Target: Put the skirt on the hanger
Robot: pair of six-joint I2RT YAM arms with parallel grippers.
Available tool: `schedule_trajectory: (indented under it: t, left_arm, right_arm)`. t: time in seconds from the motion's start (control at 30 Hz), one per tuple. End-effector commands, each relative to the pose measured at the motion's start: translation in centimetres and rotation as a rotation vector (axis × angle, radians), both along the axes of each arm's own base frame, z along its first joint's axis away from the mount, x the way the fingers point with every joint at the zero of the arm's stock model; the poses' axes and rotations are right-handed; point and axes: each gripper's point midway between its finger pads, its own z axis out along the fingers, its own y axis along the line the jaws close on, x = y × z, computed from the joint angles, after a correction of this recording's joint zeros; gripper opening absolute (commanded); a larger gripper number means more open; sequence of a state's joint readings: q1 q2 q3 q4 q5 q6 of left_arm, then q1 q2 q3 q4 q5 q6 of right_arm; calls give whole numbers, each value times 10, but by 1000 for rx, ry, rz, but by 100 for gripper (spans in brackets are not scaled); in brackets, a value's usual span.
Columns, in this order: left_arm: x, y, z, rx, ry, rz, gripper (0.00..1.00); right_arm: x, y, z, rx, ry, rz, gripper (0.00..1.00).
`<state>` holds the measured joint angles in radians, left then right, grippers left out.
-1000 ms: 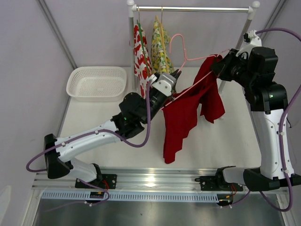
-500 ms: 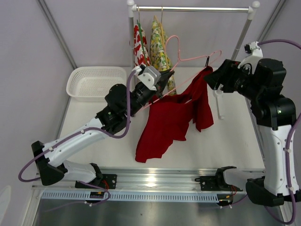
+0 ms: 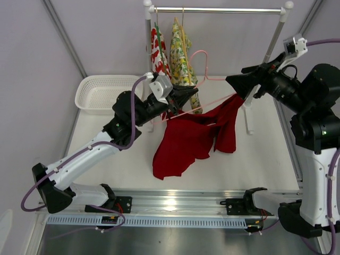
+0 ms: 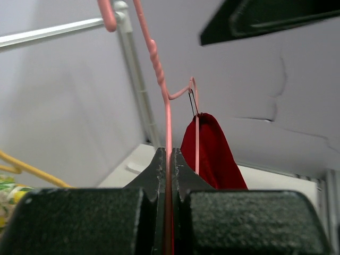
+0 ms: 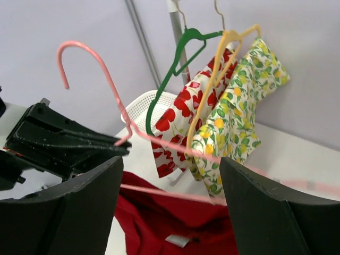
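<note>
1. skirt (image 3: pixel 194 135) draped on the hanger (image 4: pixel 168 127), hanging above the desk (image 3: pixel 255 159) between both arms.
2. left fingers (image 4: pixel 79 223) pinched tight on the hanger wire; right fingers (image 5: pixel 64 212) spread wide, empty.
3. risk: thin wire twisting in that single pinch, cloth sliding off the tilted bar.
4. hanger bar lying left to right, hook upward; skirt's length hanging down, hem toward the near left.

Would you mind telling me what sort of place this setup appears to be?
Probably a robot test cell staged as a laundry corner: plain pale partition walls around a white table, a small clothes rail with hung garments, and a laundry basket.
</note>
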<state>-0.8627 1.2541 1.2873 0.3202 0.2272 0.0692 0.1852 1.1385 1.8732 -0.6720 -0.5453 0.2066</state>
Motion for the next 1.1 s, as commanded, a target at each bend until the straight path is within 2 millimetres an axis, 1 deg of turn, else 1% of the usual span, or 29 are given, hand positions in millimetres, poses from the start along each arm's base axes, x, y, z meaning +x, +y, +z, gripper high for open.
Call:
schedule_trajectory:
  t: [0.0, 0.03, 0.07, 0.1, 0.13, 0.17, 0.27, 0.3, 0.4, 0.53, 0.63, 0.7, 0.73, 0.8, 0.83, 0.9, 0.93, 1.0, 1.03, 1.07]
  left_arm:
    - [-49, 19, 58, -93, -89, -207, 0]
    - [-50, 20, 55, -87, -84, -225, 0]
    - [-50, 22, 54, -87, -78, -232, 0]
    - [-52, 22, 52, -85, -68, -252, 0]
    - [-50, 22, 51, -83, -61, -253, 0]
    - [-50, 22, 51, -84, -52, -260, 0]
    - [-48, 19, 48, -82, -29, -287, 0]
    - [-48, 19, 50, -87, -32, -294, 0]
    - [-46, 15, 48, -83, -19, -312, 0]
    - [-44, 10, 47, -86, -6, -326, 0]
    - [-43, 7, 45, -81, 5, -335, 0]
    - [-41, 5, 45, -82, 10, -340, 0]
    - [-40, 4, 44, -84, 14, -341, 0]
    - [-40, 2, 42, -86, 19, -347, 0]
    - [-40, 3, 43, -91, 19, -345, 0]
    - [-38, 2, 42, -91, 22, -341, 0]
    - [-38, 2, 43, -91, 22, -341, 0]
    - [-38, 1, 42, -89, 23, -344, 0]
    - [-37, 1, 41, -90, 25, -341, 0]
    - [-37, 1, 41, -89, 25, -342, 0]
  right_arm:
    - [5, 15, 14, -60, -103, 111, 81]
    - [6, 16, 13, -86, -121, 126, 82]
    - [0, 21, 13, -98, -133, 180, 82]
    - [0, 25, 10, -104, -131, 213, 82]
    - [-2, 28, 10, -109, -139, 241, 83]
    - [-8, 35, 6, -112, -136, 301, 83]
    - [-15, 44, -3, -119, -129, 376, 83]
    - [-17, 50, -10, -122, -117, 406, 83]
    - [-22, 57, -13, -116, -130, 436, 84]
    - [-27, 75, -21, -121, -120, 493, 83]
    - [-22, 84, -33, -132, -92, 493, 79]
    - [-21, 87, -32, -126, -107, 502, 78]
    - [-20, 88, -32, -122, -102, 501, 73]
    - [-18, 92, -33, -122, -102, 507, 67]
    - [-17, 94, -35, -126, -95, 508, 58]
    - [-16, 93, -37, -130, -92, 497, 47]
    - [-15, 93, -37, -132, -97, 489, 39]
    - [-13, 91, -36, -129, -107, 468, 30]
    - [-12, 91, -35, -125, -116, 461, 19]
    - [-12, 91, -34, -121, -115, 457, 13]
